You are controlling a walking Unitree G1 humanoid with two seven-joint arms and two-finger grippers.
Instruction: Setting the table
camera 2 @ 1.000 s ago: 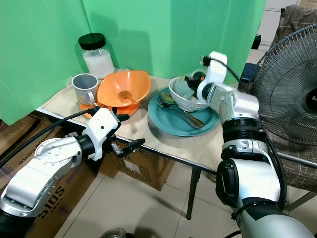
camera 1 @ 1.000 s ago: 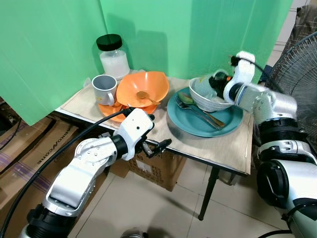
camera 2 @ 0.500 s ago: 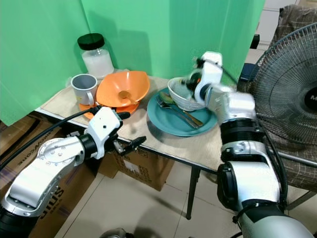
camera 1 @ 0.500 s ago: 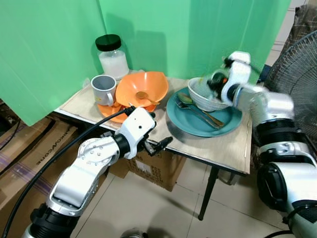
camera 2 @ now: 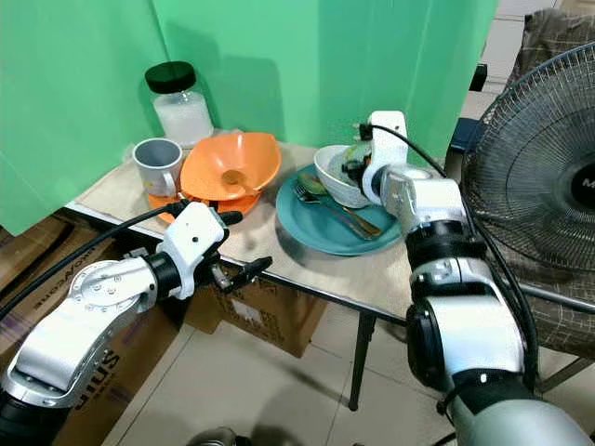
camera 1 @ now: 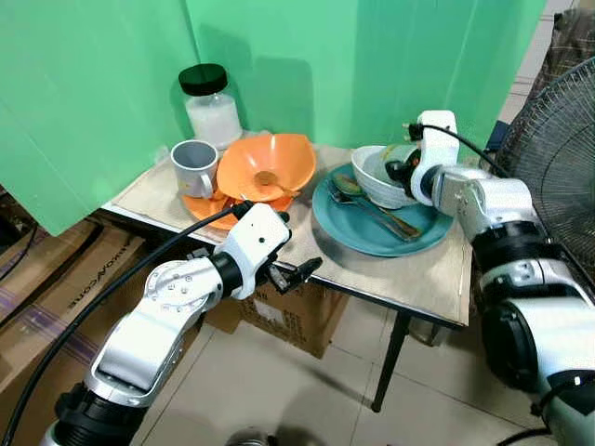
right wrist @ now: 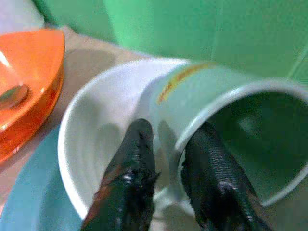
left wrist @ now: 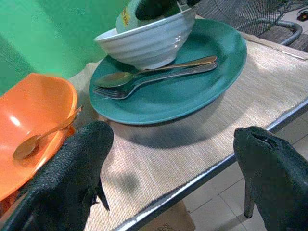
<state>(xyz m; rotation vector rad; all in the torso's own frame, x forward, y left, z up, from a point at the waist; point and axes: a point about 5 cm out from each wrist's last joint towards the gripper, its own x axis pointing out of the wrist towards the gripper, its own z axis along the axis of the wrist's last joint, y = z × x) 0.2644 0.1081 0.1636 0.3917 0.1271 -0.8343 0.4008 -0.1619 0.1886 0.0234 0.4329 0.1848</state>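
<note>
Green cup (right wrist: 226, 120) lies tipped on its side inside the white bowl (camera 1: 376, 177), mouth facing away from the bowl's centre. Right gripper (right wrist: 168, 178) pinches the cup's rim, one finger inside the mouth and the other against the outer wall. Bowl sits on the far side of the teal plate (camera 1: 437, 230), with a fork (left wrist: 163, 79) and a spoon (left wrist: 144, 72) lying side by side on the plate just beside it. Left gripper (camera 1: 299, 271) hangs at the table's (camera 1: 409, 279) near edge with its fingers spread wide, holding nothing. Orange bowl (camera 1: 270, 160) with a small spoon in it stands near the plate; grey mug (camera 1: 193, 165) and lidded jar (camera 1: 212, 104) stand beyond it.
</note>
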